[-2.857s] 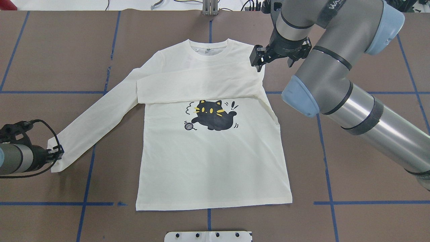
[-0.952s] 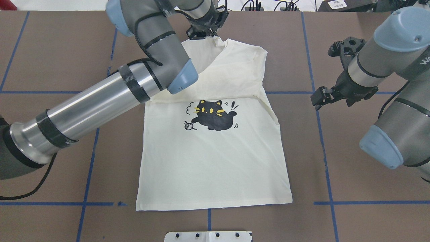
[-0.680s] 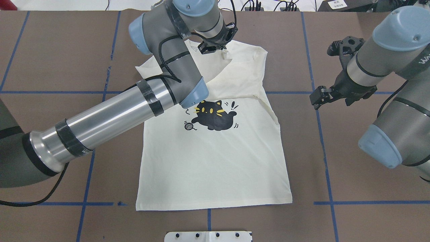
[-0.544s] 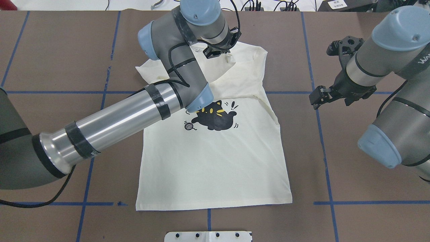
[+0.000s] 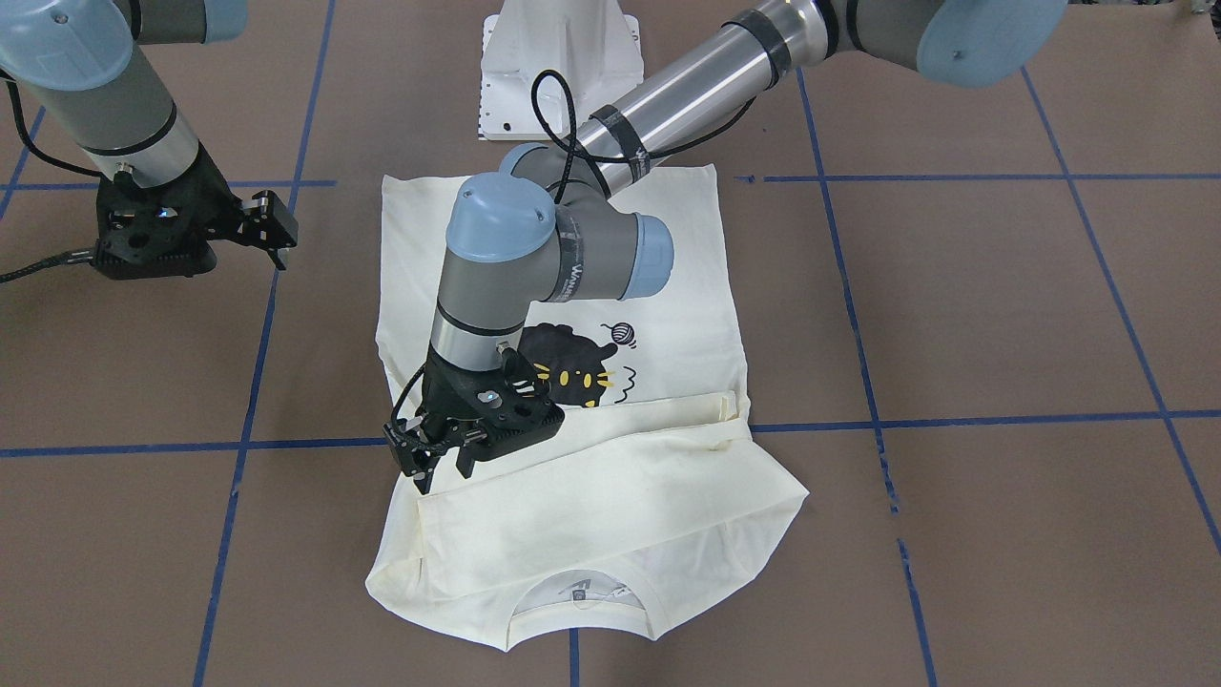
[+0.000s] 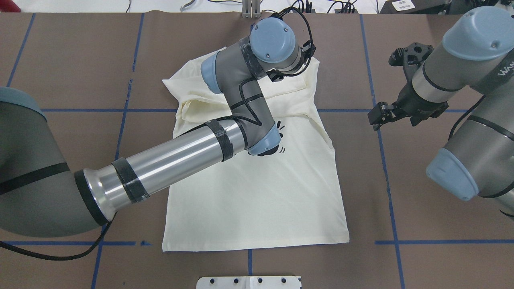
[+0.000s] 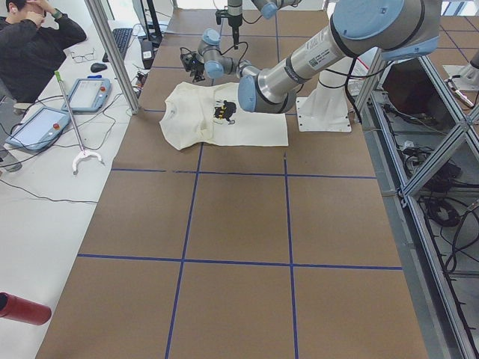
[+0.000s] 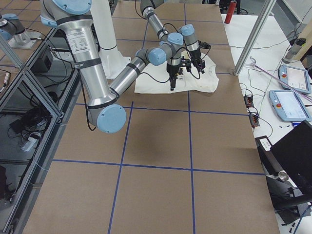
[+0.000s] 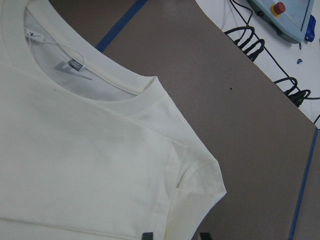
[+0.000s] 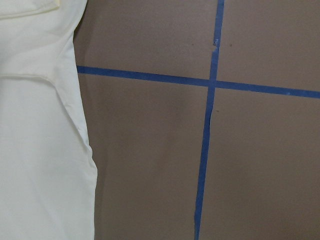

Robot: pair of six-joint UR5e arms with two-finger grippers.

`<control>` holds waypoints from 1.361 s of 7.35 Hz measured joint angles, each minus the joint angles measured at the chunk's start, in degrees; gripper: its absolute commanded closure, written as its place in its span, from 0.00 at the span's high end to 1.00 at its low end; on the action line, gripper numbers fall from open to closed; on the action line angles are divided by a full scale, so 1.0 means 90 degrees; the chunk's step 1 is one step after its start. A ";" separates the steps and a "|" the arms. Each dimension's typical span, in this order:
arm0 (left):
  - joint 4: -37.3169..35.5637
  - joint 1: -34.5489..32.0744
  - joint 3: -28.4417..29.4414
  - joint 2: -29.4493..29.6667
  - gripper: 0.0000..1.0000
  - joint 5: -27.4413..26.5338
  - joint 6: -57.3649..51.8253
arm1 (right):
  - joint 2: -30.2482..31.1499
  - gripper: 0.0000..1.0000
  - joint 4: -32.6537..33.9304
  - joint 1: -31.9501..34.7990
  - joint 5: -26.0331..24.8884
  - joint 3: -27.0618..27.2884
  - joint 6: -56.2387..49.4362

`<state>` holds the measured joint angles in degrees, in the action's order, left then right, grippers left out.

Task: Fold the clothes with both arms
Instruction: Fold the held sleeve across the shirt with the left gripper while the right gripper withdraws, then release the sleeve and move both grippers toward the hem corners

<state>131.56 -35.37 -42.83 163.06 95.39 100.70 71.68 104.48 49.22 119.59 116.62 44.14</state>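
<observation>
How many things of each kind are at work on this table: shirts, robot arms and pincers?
Shirt: 1
Robot arms: 2, the left arm and the right arm
Pincers: 2, the left pincer and the right pincer
Total: 5

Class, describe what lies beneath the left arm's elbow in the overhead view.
The shirt lies beneath the left arm. Only a sliver of its black cat print shows there; the elbow covers the rest.
</observation>
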 measured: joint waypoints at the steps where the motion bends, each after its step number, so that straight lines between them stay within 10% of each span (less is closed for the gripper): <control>1: 0.0019 -0.0017 0.0001 -0.0008 1.00 -0.0002 -0.0251 | -0.0013 1.00 -0.0007 -0.0007 0.0015 0.0002 0.0015; 3: -0.0334 -0.0103 -0.0675 -0.0528 1.00 0.0432 -0.0768 | -0.0098 1.00 -0.0189 -0.0223 0.0005 0.0029 0.0518; 8: -0.3603 -0.0191 -0.6849 -0.4257 1.00 0.0957 -0.2771 | 0.0267 1.00 -0.1874 -0.2756 -0.1922 0.0094 0.3400; 10: -0.4247 -0.0145 -0.8098 -0.4792 1.00 0.0955 -0.2895 | 0.0994 1.00 -0.2728 -0.3624 -0.2616 0.0095 0.4098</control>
<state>93.34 -36.68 -115.71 119.93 103.98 74.64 80.63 79.93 16.60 96.04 117.48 81.03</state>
